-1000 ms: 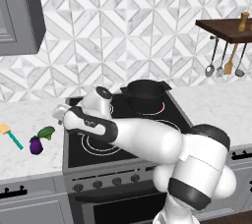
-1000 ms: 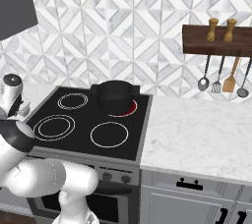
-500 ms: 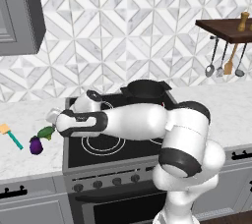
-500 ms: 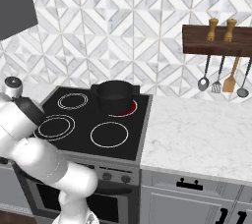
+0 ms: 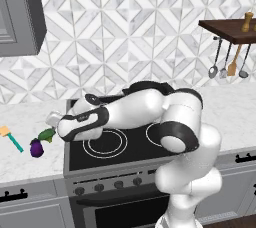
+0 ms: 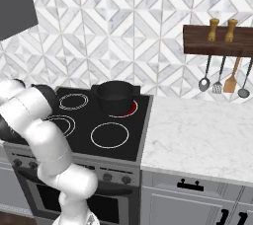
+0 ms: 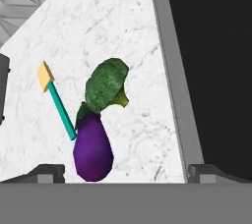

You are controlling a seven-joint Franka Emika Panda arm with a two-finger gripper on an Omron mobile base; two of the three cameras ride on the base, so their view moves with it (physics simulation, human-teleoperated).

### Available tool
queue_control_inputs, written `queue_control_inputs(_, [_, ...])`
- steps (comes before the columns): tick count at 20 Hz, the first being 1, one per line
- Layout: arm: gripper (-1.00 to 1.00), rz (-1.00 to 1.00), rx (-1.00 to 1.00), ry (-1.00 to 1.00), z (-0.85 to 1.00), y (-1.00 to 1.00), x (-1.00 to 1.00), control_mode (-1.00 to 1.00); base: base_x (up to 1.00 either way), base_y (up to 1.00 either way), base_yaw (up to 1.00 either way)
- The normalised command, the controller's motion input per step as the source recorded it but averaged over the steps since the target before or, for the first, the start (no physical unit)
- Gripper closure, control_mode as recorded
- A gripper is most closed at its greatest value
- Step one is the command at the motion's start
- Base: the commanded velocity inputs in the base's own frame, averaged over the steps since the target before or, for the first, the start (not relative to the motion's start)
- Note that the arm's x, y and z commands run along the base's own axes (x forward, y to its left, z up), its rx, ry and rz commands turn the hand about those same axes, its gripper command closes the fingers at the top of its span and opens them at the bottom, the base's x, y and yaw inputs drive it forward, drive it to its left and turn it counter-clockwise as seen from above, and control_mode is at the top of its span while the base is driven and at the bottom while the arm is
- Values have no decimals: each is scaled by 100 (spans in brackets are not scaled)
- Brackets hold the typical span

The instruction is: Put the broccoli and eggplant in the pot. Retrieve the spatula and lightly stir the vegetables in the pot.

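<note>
**Purple eggplant and broccoli touching near the counter's stove-side edge**

Eggplant [image 7: 92,152] lies against broccoli [image 7: 106,84] on the counter [image 7: 108,26]; the spatula [image 7: 55,98] is just beside them. Gripper [image 7: 125,174] hovers above, jaws spread. Pot [image 6: 115,95] sits on the stove's [image 6: 84,135] back burner.

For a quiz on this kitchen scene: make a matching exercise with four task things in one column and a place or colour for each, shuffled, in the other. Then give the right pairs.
Column one:
1. broccoli
2. eggplant
3. pot
4. spatula

Column two:
A. black, standing on the stove's rear burner
B. teal handle with a yellow-orange blade, lying on the counter
C. glossy purple, on the counter left of the stove
D. lumpy green, against the eggplant's cap end

Pairs: 1-D, 2-C, 3-A, 4-B
</note>
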Motion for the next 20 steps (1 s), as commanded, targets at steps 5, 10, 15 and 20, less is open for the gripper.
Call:
queue_control_inputs(5, [-100,0,-3,0,-15,30,20,-100,0,0,0])
queue_control_inputs(10, [-100,-1,-3,0,-10,35,21,-100,0,0,0])
queue_control_inputs(15, [-100,-2,-2,1,3,22,7,-100,0,0,0])
queue_control_inputs(20, [-100,-2,-3,9,0,19,26,-100,0,0,0])
